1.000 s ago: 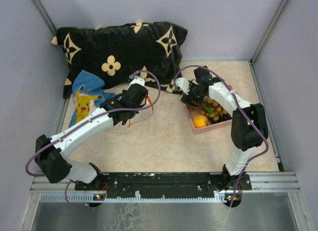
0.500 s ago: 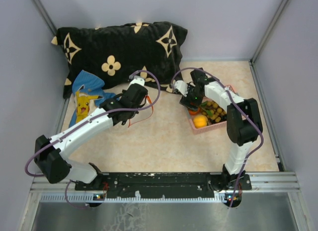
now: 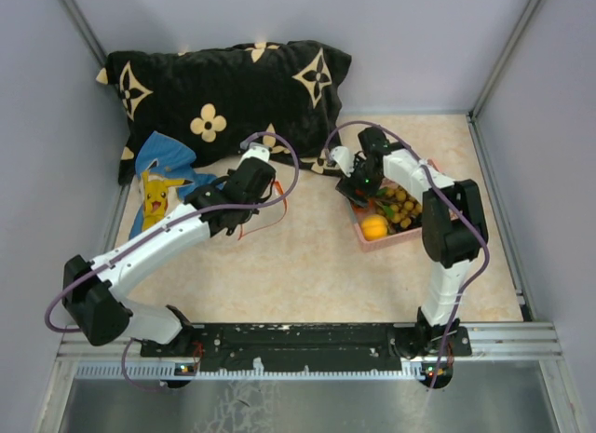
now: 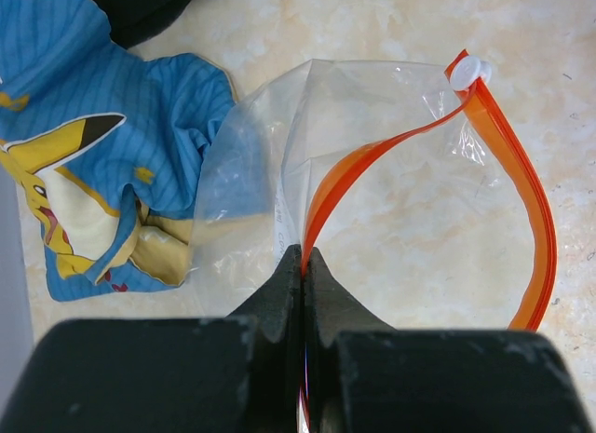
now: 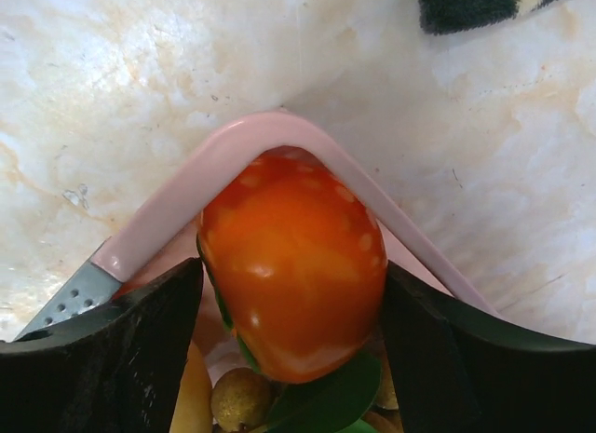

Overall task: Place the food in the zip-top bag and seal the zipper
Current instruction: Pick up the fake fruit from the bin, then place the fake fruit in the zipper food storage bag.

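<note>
Grasp of a glossy orange-red fruit [image 5: 289, 256] in the corner of the pink basket [image 5: 186, 186]: the right pincer [image 5: 291, 277] is closing on its smooth, rounded sides. A straight, slow lift should clear the hard rim. The left pincer [image 4: 303, 263] is pinched tight on the orange zipper [image 4: 521, 200], holding the thin, crinkly bag [image 4: 372, 126] agape above the marbled desk [image 4: 419, 247], beside a blue cloth [image 4: 93, 126].

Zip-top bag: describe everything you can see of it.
The zip-top bag is clear, crinkly plastic with an orange-red zipper along its mouth and a white slider at the far end. The mouth gapes in a loop; the left hand is pinched shut on one lip. It is held above the table, its closed end overlapping the blue cartoon cloth. It looks empty.
</note>
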